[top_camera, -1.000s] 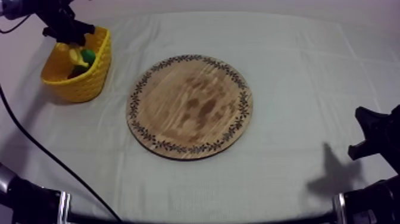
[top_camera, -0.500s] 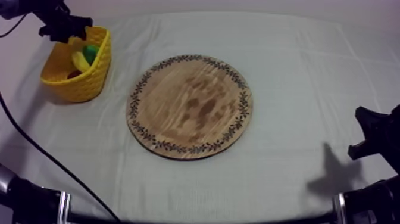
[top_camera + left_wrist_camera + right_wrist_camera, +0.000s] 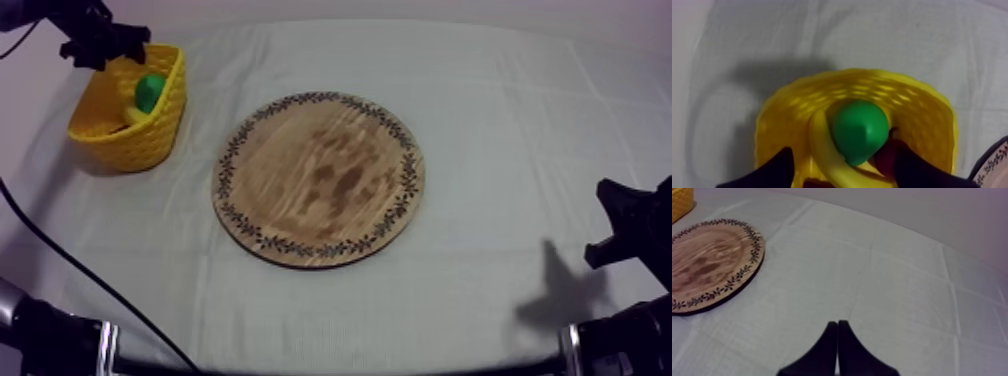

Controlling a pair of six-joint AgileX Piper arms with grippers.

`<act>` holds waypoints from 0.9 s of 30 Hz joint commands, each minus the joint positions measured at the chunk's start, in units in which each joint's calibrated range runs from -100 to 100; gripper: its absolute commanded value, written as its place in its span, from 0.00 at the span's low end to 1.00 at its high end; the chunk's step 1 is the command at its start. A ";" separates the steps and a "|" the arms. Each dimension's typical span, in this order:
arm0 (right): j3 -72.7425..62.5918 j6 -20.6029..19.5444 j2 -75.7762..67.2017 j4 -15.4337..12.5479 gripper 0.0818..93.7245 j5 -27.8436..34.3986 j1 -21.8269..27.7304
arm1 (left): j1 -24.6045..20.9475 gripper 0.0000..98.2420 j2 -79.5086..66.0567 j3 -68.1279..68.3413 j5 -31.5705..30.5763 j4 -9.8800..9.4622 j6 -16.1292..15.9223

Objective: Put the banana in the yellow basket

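Left wrist view: banana (image 3: 821, 150) lies in yellow basket (image 3: 924, 107) directly under left gripper (image 3: 844, 167) — fingers (image 3: 774, 170) spread, holding nothing; long axis hugs pear (image 3: 861, 129); right gripper (image 3: 837, 326) pinched empty, well apart.

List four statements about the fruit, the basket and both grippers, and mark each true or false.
1. The banana lies inside the yellow basket. True.
2. The pear sits on the wooden board. False: it is in the basket, against the banana.
3. The left gripper hangs over the basket with its fingers apart. True.
4. The right gripper is shut on the small red fruit. False: its fingers lie together on nothing, over the cloth; the small red fruit is in the basket.
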 commanded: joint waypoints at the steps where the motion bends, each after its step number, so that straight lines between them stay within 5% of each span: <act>1: -0.03 -0.09 0.00 0.00 0.00 0.05 0.00 | -0.08 0.71 -1.59 0.65 -0.89 -0.02 -0.15; 6: -0.03 -0.09 0.00 0.00 0.00 0.05 0.00 | -0.72 0.54 -6.93 3.33 -3.64 0.97 -1.94; 14: -0.03 -0.09 0.00 0.00 0.00 0.05 0.00 | -1.88 0.08 -18.39 6.79 -3.79 2.75 -3.78; 27: -0.03 -0.09 0.00 0.00 0.00 0.05 0.00 | -3.25 0.00 -44.01 19.78 -2.36 5.35 -4.72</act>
